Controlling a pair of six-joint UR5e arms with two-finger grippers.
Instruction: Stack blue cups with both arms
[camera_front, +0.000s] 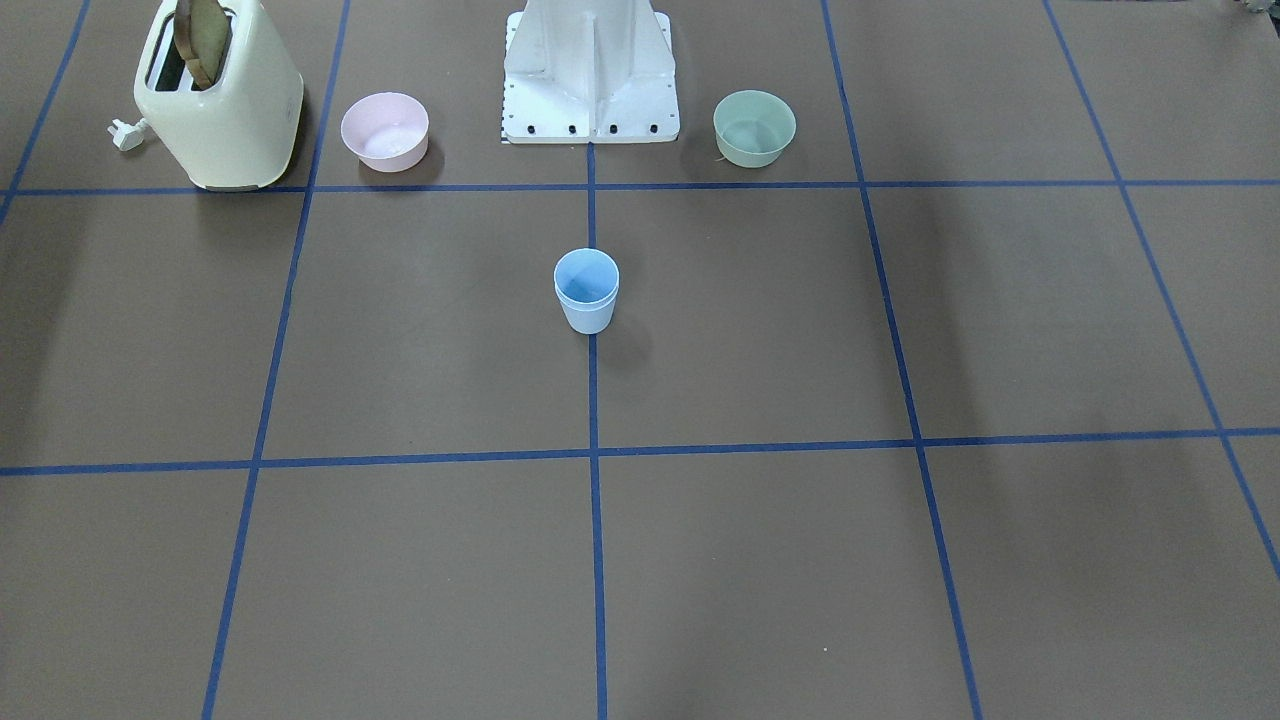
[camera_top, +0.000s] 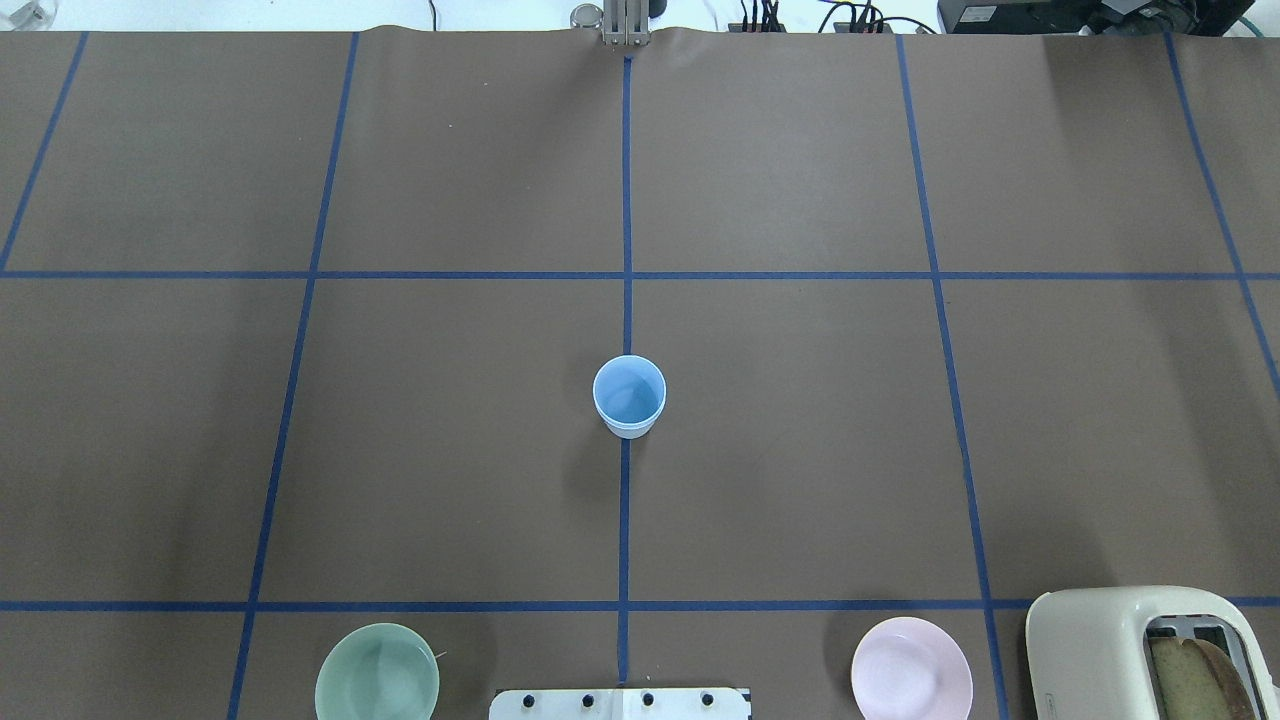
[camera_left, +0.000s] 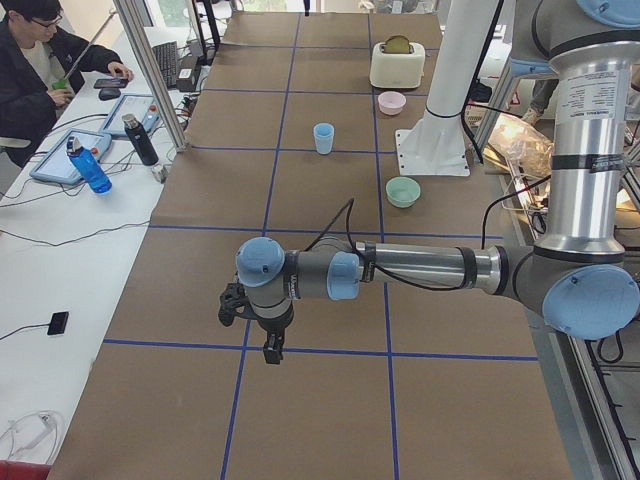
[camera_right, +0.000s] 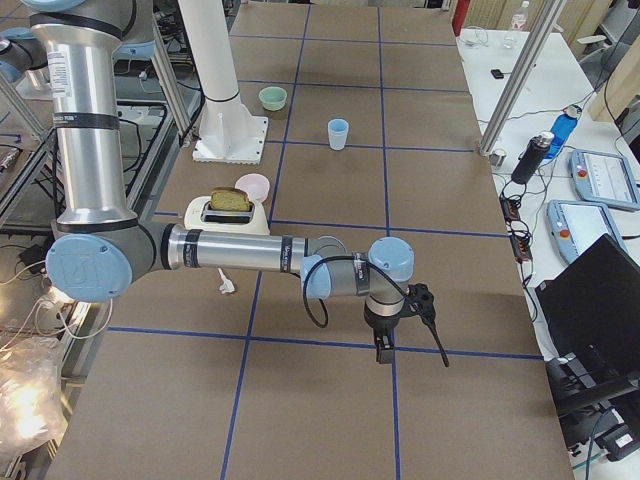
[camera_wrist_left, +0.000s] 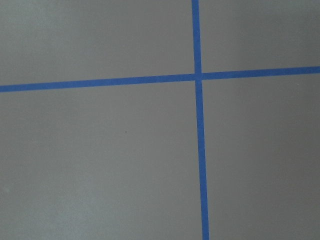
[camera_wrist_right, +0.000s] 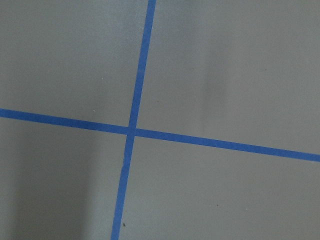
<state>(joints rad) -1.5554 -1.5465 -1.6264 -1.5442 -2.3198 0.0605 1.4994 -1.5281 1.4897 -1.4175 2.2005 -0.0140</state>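
The blue cups (camera_front: 586, 291) stand upright on the centre tape line, one nested in the other, with a double rim showing. From overhead they read as a single cup (camera_top: 629, 396). They also show far off in the exterior left view (camera_left: 323, 138) and the exterior right view (camera_right: 339, 133). My left gripper (camera_left: 271, 349) points down over the table's left end, far from the cups. My right gripper (camera_right: 383, 350) points down over the right end. I cannot tell whether either is open or shut. Both wrist views show only brown table and blue tape.
A cream toaster (camera_front: 220, 95) with a slice of bread, a pink bowl (camera_front: 385, 130) and a mint-green bowl (camera_front: 754, 127) stand near the white base pedestal (camera_front: 590, 75). An operator (camera_left: 35, 60) sits at a side desk holding bottles and tablets.
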